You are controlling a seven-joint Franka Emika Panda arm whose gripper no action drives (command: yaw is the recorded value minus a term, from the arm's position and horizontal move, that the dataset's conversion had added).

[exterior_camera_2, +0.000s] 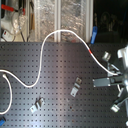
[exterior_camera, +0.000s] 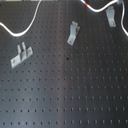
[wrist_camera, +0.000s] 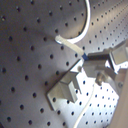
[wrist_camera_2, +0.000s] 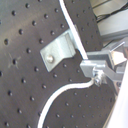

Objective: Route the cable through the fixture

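The white cable [exterior_camera_2: 47, 42] loops across the black perforated board from the second exterior view's left to its right, with its red band [exterior_camera_2: 90, 50] near the right end. The band [exterior_camera: 86, 5] also shows at the top of the first exterior view. The fixture [exterior_camera: 111, 17], a slim silver clip with a bent head, stands at the top right of the first exterior view. Both wrist views show it close up [wrist_camera_2: 57, 50] [wrist_camera: 65, 87]. My gripper [wrist_camera_2: 95, 72] is shut on the cable [wrist_camera_2: 75, 45] right beside the fixture. The cord runs along the clip's edge and hangs on past the fingers.
A slanted silver clip [exterior_camera: 73, 32] stands mid-board. A wider two-pronged bracket [exterior_camera: 20, 54] is at the first exterior view's left. The second exterior view shows clutter and foil-wrapped gear [exterior_camera_2: 50, 12] behind the board, with the arm's white body [exterior_camera_2: 123, 70] at the right edge.
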